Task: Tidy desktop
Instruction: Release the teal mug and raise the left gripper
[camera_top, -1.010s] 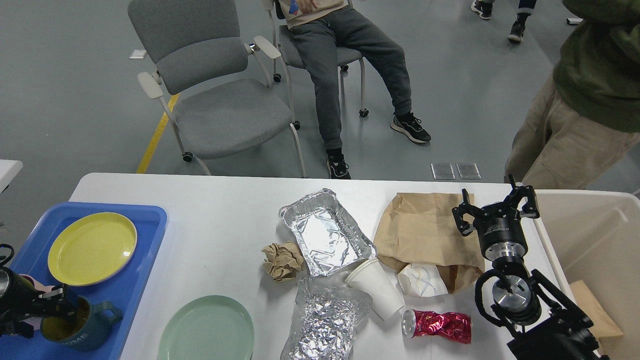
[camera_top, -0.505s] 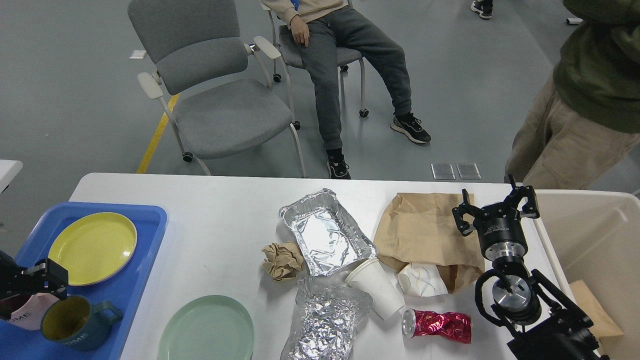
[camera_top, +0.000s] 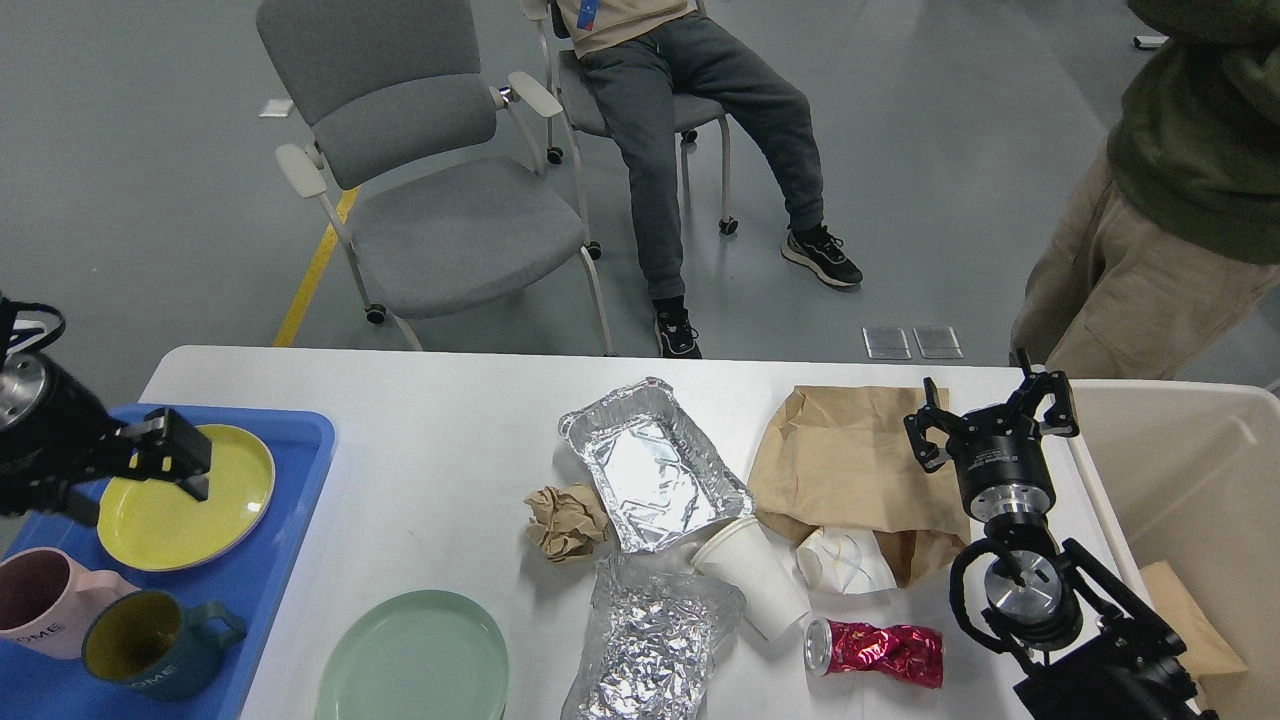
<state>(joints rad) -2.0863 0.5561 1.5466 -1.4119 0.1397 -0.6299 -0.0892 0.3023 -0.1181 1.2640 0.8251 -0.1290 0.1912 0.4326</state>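
head view: the surface (camera_top: 420, 420), a white desktop, fills the lower part of the view, and the foil tray (camera_top: 652, 465) at its middle serves as the landmark. just left of the foil tray lies a crumpled brown paper ball (camera_top: 566, 522), touching or nearly touching its edge. below the foil tray sits a crushed sheet of foil (camera_top: 650, 640), and a white paper cup (camera_top: 752, 575) lies tipped on its side at the tray's lower right corner. right of the foil tray a flat brown paper bag (camera_top: 850, 465) rests on the surface, with a squashed white cup (camera_top: 845, 562) on its lower edge. further down and right of the tray lies a crushed red can (camera_top: 878, 650). the right hand (camera_top: 992, 415) hovers right of the foil tray, beyond the paper bag, fingers spread wide and holding nothing; a beige bin (camera_top: 1190, 480) stands past it. well left of the foil tray a blue tray (camera_top: 285, 480) carries a yellow plate (camera_top: 175, 505), a pink mug (camera_top: 45, 600) and a teal mug (camera_top: 150, 645). the left hand (camera_top: 165, 455) hangs over the yellow plate, holding nothing; whether its fingers are wide or narrow i cannot tell. a green plate (camera_top: 420, 655) lies on the surface, down and left of the foil tray.
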